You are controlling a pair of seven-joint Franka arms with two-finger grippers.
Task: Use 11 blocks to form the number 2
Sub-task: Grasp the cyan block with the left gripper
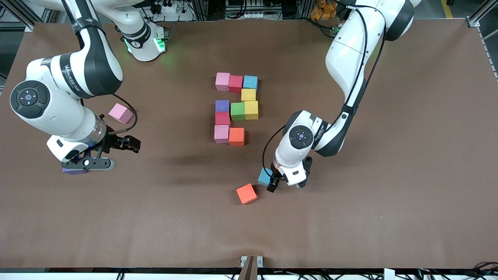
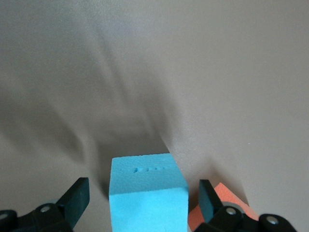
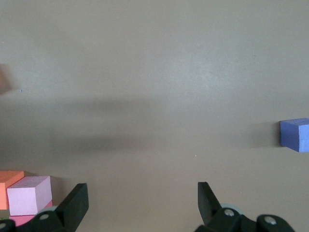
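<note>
At mid-counter [image 1: 350, 233] the number 2 [image 1: 235, 109] stands ten blocks strong, lacking only its last bottom cube; the left claw [image 2: 144, 205], jaws apart, straddles the loose light blue block [image 2: 147, 191] beside a spare orange block [image 1: 246, 193]; the right claw [image 3: 142, 205] waits, jaws apart, near a stray pink block [image 1: 120, 113].

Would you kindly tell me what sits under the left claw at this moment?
A light blue block sits on the table between the open left claw fingers, ungripped. An orange block lies beside it. The block's underside is hidden.
</note>
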